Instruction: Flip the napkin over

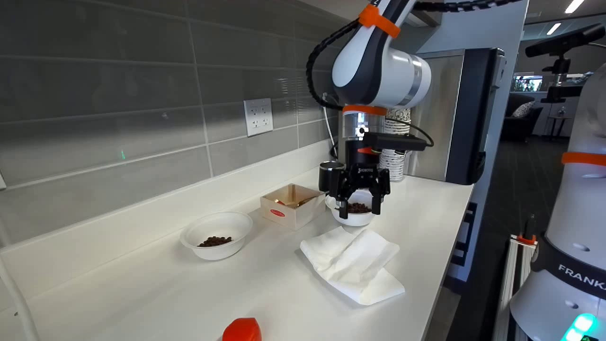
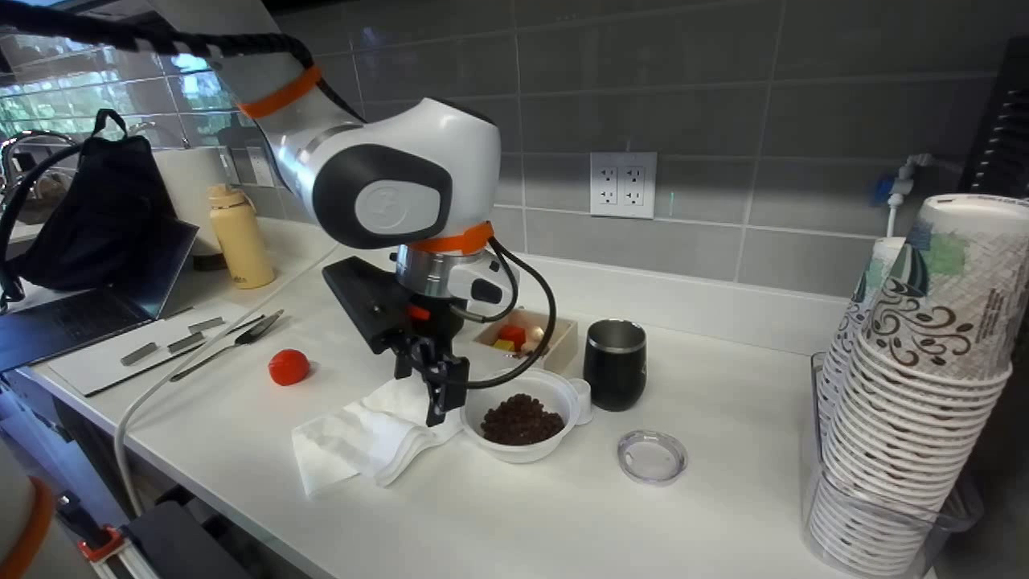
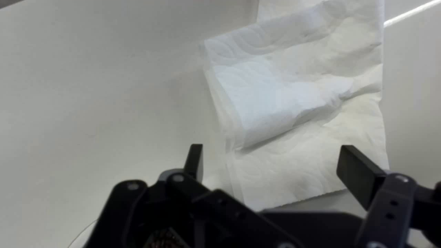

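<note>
Two black, blocky fingers (image 3: 194,162) of the black, jointed gripper (image 3: 271,153) stand well spread with nothing held between them, and below their tips, reaching ahead of them in the wrist view, lies the large, creased, doubled-over napkin (image 3: 296,113) of thin white paper or cloth. In both exterior views the gripper hangs above the smooth white countertop (image 1: 165,293), seemingly clear of the napkin. The step in hand is best judged to be the approach, with the pinch not yet made; which face of the napkin is up cannot be told, but its bunched, doubled lie suggests the flip is yet to be done. A raised fold slants across the napkin ahead of the fingers, and a free edge lies nearer to them, lower in the wrist view. The next move probably calls for easing ahead and down to one of these, with a turn of the gripper so that the fingers close across the fold rather than along it, then a pinch that takes in all its layers, a lift, and a swing over before letting go. The round white bowl (image 2: 519,453) of small dark pieces (image 2: 521,418) sits near the gripper, just beside the napkin, so the path down should keep the fingers off its rim.
</note>
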### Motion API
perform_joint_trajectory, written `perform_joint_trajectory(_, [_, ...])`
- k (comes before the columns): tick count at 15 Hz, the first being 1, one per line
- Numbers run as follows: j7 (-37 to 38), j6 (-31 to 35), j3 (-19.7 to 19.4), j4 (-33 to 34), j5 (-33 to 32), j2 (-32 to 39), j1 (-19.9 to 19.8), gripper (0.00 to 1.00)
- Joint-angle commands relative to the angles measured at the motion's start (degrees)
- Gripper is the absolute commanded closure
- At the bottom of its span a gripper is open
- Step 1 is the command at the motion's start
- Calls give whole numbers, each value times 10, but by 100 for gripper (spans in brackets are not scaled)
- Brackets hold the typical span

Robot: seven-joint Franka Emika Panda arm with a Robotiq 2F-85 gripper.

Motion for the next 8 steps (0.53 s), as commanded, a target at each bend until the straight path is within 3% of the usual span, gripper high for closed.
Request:
perform_joint_trajectory(1, [-23, 28, 11, 0, 59, 35, 13, 0])
perform_joint_trajectory(8, [-28, 58, 34, 1, 105, 92, 10, 0])
